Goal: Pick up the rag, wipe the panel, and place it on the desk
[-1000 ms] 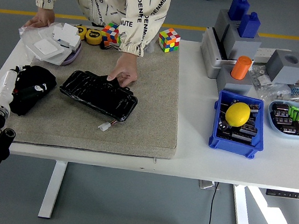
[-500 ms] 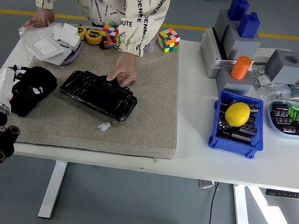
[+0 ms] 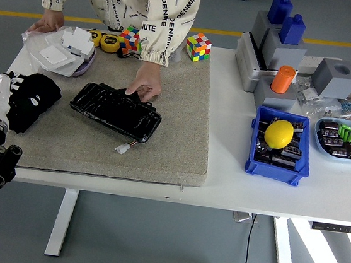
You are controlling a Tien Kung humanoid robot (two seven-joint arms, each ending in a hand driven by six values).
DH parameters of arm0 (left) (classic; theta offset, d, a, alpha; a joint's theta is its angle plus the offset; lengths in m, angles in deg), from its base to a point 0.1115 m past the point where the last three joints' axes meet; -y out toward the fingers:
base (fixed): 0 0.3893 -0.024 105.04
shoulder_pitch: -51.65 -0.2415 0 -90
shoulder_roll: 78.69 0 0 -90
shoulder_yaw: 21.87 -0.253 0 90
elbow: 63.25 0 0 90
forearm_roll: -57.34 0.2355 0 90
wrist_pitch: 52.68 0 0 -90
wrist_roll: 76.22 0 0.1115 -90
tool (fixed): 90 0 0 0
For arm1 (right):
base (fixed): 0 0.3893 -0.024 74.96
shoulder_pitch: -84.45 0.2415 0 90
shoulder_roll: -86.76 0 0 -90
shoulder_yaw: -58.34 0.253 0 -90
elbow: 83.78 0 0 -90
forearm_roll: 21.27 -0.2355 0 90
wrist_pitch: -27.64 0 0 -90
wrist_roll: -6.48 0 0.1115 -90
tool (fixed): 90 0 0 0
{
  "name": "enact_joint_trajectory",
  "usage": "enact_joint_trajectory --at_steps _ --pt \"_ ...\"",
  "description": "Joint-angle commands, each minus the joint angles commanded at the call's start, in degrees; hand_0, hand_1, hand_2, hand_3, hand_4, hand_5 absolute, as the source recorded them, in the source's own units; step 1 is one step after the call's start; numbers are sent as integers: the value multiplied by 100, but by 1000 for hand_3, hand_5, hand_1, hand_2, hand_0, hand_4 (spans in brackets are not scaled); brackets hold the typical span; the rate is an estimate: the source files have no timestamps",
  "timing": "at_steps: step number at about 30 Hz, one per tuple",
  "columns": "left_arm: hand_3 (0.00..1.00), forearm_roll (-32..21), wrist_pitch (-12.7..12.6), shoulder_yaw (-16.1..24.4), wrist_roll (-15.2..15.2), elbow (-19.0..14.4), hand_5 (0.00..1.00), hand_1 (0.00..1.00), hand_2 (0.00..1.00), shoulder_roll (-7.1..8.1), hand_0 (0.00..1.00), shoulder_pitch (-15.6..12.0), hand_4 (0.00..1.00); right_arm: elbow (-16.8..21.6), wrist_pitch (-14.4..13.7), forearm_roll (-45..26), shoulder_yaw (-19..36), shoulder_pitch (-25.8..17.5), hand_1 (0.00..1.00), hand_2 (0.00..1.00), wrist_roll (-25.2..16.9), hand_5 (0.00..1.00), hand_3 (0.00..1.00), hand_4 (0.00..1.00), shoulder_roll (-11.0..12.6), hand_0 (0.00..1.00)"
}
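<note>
The black rag [image 3: 34, 99] lies bunched at the left end of the grey mat [image 3: 168, 137]. My left hand [image 3: 7, 90], white with a black arm, grips the rag's left side, its fingers curled into the cloth. The glossy black panel [image 3: 115, 111] lies flat on the mat to the right of the rag, with a small white connector [image 3: 121, 149] on a wire at its near edge. A person at the far side presses one hand [image 3: 144, 87] on the panel's far edge. My right hand is out of view.
The person's other hand [image 3: 47, 23] rests on white boxes in a plastic bag [image 3: 64, 52] at the far left. Two colour cubes [image 3: 198, 46] and tape rolls [image 3: 109, 41] stand along the far edge. A blue bin [image 3: 278, 146] with a yellow ball, grey blocks and an oval tray [image 3: 341, 139] stand right.
My left hand has closed its grip on the rag and shifted slightly to the left with it. The person's hands and the panel have stayed put.
</note>
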Motion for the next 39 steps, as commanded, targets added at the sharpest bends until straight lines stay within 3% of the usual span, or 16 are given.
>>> enact_joint_trajectory --at_steps 10,13,17,24,39 --pt "549 -657 -109 -353 119 -1018 2 311 339 87 294 -184 649 -1 -13 25 14 -47 564 497 -20 364 521 892 -8 543" --pt "546 -879 -112 -762 144 -1396 2 298 318 134 283 -207 656 4 -11 7 -2 -54 563 496 -27 362 520 890 -16 539" --pt "549 -987 -90 -1248 114 -1639 2 295 312 137 285 -203 668 5 -10 3 13 -51 563 496 -30 361 521 888 -29 539" --pt "549 -891 -65 -1719 74 -1348 2 296 311 15 282 -40 665 1 -6 17 50 -57 562 496 -35 360 519 887 -34 540" --pt "548 -352 -204 -1375 117 -641 2 290 311 -192 281 188 664 5 1 -6 35 -50 562 495 -40 360 520 887 -39 538"
